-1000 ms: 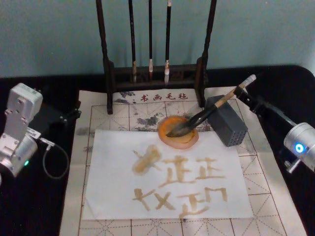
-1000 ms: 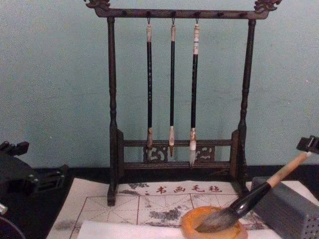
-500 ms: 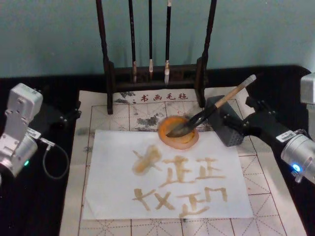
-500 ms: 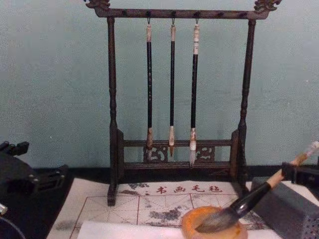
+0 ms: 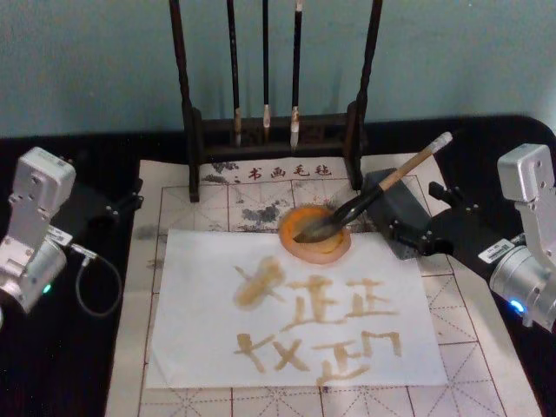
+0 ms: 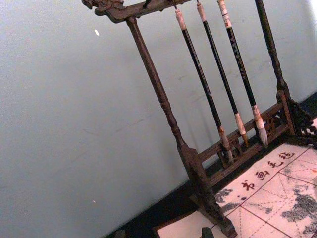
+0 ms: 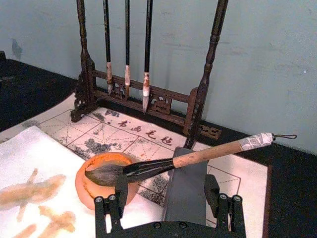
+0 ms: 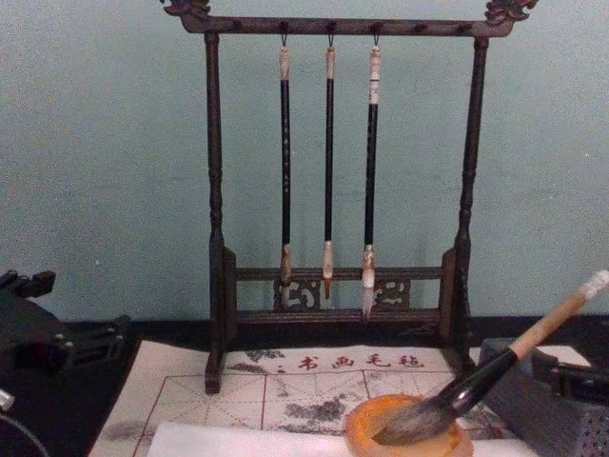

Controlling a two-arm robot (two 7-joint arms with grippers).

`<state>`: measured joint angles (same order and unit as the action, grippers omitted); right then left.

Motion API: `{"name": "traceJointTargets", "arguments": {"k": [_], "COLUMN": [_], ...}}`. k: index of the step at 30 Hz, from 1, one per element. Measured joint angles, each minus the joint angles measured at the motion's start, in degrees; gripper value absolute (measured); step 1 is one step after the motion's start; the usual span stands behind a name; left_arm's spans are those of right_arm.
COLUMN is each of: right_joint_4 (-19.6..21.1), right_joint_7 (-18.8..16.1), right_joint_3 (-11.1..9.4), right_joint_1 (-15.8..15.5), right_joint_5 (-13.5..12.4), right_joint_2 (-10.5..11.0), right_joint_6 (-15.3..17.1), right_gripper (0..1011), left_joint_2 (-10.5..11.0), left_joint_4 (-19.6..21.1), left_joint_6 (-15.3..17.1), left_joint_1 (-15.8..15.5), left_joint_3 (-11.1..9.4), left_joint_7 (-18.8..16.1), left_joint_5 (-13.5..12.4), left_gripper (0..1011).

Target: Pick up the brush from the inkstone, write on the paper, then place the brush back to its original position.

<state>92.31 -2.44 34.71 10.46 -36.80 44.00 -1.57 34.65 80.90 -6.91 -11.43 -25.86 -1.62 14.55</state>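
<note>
Black tabletop [image 5: 78, 365] bearing a beige grid mat [image 5: 486, 356]; on it the paper [image 5: 200, 347], marked with amber strokes; beyond, the inkstone [image 5: 314, 233]; the brush [image 5: 375, 190] lies bristles-in-dish, handle slanting up and rightward over a grey block [image 5: 401, 201]; right gripper [image 5: 423, 228] released, apart from it; left gripper [image 5: 122, 204] parked left, jaw state indiscernible; farthest, brush rack [image 5: 276, 130], teal wall [image 5: 87, 61].

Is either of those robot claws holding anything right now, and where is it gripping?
Nothing is held. The brush lies across the inkstone and grey block; the right gripper is open, apart from it.
</note>
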Motion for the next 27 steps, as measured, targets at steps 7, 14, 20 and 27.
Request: {"name": "traceJointTargets", "arguments": {"k": [7,14,20,27], "right_joint_4": [0.1,0.1,0.2,0.2], "right_joint_7": [0.0,0.0,0.0,0.0], "right_joint_3": [0.0,0.0,0.0,0.0], "right_joint_1": [0.0,0.0,0.0,-0.1], "right_joint_5": [-0.1,-0.2,-0.3,-0.4], "right_joint_2": [0.1,0.1,0.2,0.2], "right_joint_6": [0.0,0.0,0.0,0.0], "right_gripper": [1000,1000,1000,1000], "left_joint_2": [0.0,0.0,0.0,0.0], "left_joint_4": [0.0,0.0,0.0,0.0], "left_joint_6": [0.0,0.0,0.0,0.0], "left_joint_1": [0.0,0.0,0.0,0.0], "left_joint_3": [0.0,0.0,0.0,0.0], "left_joint_7": [0.0,0.0,0.0,0.0], "left_joint_5": [0.0,0.0,0.0,0.0], "left_gripper": [1001,1001,1001,1001]}}
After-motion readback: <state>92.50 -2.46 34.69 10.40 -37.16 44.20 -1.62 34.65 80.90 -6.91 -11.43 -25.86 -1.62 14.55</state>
